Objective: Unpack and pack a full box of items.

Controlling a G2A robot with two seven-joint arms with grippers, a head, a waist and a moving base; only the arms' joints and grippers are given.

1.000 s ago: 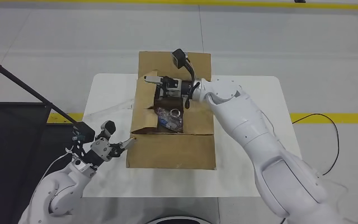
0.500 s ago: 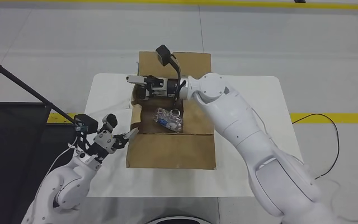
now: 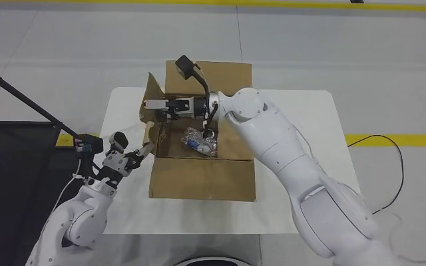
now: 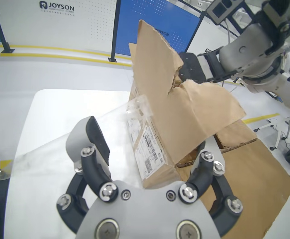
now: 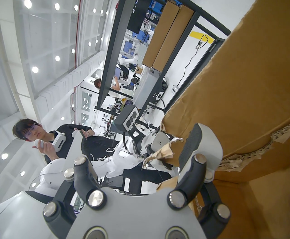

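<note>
Overhead, the box [image 3: 200,181] holds a bag [image 3: 200,141]; left pincer [image 4: 150,133] and right pincer [image 5: 139,132] gape apart.

Barcode label [image 4: 149,147] on box [image 4: 238,181]; wall logo [image 4: 56,8]

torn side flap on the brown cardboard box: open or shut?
Open. The torn side flap stands raised off the brown cardboard box, and a clear plastic bag of items shows inside.

L gripper [image 4: 151,135] jaws open, box [image 4: 238,176] corner btwn, flap [image 4: 163,95] torn
</note>
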